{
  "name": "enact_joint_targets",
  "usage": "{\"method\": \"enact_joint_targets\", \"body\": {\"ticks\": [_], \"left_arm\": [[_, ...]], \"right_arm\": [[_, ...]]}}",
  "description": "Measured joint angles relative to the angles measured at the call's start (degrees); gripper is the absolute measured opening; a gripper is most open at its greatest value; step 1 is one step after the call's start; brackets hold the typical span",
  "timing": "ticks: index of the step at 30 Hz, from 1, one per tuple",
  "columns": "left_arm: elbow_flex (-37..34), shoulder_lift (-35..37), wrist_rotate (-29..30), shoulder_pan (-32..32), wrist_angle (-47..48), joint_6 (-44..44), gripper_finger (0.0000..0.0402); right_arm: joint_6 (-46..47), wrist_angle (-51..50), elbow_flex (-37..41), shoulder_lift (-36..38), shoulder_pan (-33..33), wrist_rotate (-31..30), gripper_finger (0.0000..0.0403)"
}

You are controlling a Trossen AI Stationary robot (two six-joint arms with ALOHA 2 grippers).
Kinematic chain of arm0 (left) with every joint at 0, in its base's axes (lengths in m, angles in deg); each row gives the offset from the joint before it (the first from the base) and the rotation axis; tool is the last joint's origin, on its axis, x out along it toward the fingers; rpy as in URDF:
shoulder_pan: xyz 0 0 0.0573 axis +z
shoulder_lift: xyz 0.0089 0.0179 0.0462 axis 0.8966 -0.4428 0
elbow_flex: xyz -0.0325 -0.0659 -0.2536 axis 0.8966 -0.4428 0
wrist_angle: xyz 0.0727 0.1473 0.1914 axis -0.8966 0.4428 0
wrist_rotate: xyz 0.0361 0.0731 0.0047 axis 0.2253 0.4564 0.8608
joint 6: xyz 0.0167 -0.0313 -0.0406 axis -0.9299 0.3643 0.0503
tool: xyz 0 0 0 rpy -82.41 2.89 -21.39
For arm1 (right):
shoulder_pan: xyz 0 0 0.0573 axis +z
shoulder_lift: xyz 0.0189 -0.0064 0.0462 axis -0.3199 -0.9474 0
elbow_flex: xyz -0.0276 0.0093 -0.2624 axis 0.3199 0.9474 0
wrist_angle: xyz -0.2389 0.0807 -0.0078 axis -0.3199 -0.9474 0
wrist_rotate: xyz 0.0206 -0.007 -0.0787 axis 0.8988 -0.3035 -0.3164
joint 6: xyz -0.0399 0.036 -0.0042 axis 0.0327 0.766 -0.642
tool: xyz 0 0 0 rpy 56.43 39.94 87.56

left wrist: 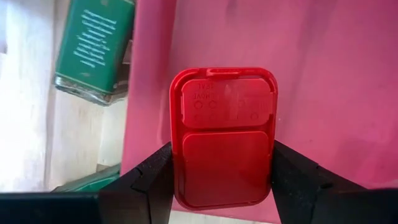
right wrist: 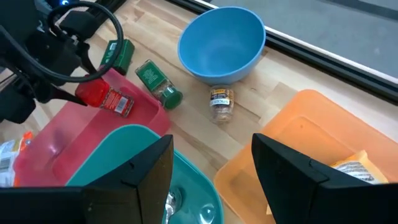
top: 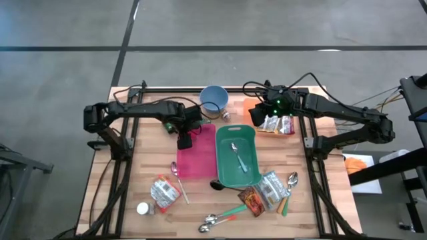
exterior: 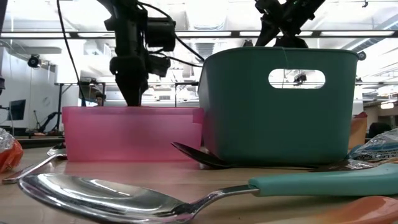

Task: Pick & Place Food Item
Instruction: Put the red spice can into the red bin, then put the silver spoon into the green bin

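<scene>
Red plastic marks the task's thing: a small spice jar with a red cap [left wrist: 224,140], pinched between the two dark fingers of the left gripper [left wrist: 222,180] and hanging just over the pink bin [top: 197,152] near that bin's far end. In the right wrist view the jar [right wrist: 107,97] lies nearly level, its long axis running from the red cap toward its labelled body, which points across the pink bin [right wrist: 74,137]. Raised lettering is moulded into the cap's lid, too faint to read. Just beyond the pink bin lie two green-labelled spice jars [right wrist: 155,81] on the wood, their print too small to read, then a small brown jar [right wrist: 220,100] and a blue bowl [right wrist: 221,42]. A teal bin [top: 237,156] holding a spoon touches the pink one's side, and an orange bin [right wrist: 311,146] stands beyond it. Farther off, the right gripper [right wrist: 211,171] hovers with fingers spread over the teal and orange bins, gripping nothing. Foil packets and spoons lie on the table's [top: 320,180] near side.
</scene>
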Motion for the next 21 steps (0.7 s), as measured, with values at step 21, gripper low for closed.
{"method": "enact_joint_targets", "body": {"ticks": [21], "left_arm": [[0.0,-0.9,0.9,0.5,-0.1,1.6,0.0331]], "right_arm": [[-1.0,0.0,0.0,0.0,0.0,-0.1,0.0215]]}}
